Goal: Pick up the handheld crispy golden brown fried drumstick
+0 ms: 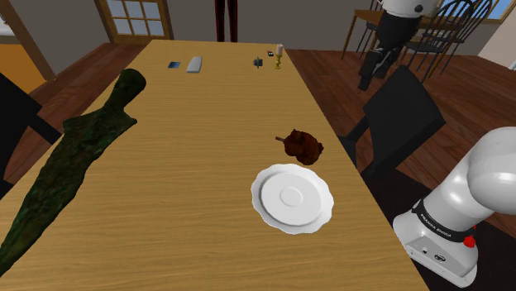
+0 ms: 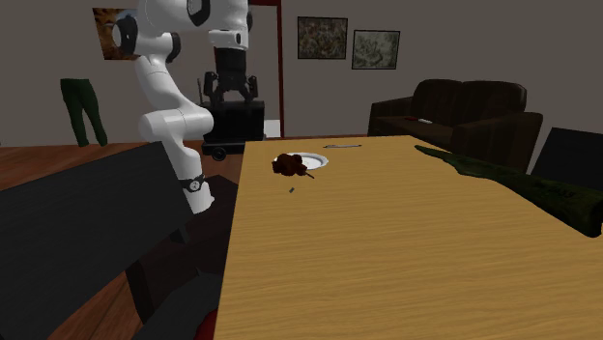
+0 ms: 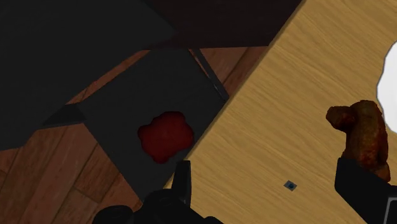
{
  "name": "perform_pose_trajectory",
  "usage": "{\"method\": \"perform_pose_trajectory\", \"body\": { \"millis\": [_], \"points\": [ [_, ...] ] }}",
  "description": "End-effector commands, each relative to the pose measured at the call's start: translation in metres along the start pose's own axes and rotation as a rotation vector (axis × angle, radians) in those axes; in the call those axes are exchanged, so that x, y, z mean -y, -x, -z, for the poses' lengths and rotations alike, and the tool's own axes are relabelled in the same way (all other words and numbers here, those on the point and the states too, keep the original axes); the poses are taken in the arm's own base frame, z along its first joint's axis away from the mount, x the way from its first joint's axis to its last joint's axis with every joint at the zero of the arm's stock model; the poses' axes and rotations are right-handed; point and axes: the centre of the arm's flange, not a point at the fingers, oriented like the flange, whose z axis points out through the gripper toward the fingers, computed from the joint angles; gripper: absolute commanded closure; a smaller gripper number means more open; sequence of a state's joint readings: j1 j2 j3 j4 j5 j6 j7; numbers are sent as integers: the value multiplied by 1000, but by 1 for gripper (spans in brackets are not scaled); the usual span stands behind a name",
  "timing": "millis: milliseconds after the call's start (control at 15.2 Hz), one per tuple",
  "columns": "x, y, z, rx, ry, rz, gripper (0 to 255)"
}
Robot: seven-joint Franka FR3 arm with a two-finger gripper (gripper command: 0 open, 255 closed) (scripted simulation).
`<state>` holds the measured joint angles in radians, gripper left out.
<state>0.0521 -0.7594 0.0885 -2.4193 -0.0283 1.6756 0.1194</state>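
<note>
The fried drumstick is dark reddish brown and lies on the wooden table, just beyond a white plate. In the second exterior view the drumstick sits at the near rim of the plate. My gripper hangs high over the table's edge, above a black chair, well apart from the drumstick. It also shows in the second exterior view, gripper. Seen from the wrist, the gripper is open and empty. The drumstick lies just past the right finger.
A black chair with a lumpy red object on its seat stands beside the table under the hand. A long dark green object lies along the table's left side in the shoulder view. Small items sit at the far end, and a tiny dark speck lies near the drumstick.
</note>
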Motion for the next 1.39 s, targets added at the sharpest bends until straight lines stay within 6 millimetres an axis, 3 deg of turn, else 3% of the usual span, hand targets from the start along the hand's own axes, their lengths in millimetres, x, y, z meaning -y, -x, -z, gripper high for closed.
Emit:
{"method": "perform_pose_trajectory", "body": {
  "millis": [0,924,1320],
  "points": [
    [18,-10,-14,-7,-18,9,0],
    [145,-67,-111,-45,-135,79,0],
    [153,-69,-142,-46,-140,82,0]
  ]
}}
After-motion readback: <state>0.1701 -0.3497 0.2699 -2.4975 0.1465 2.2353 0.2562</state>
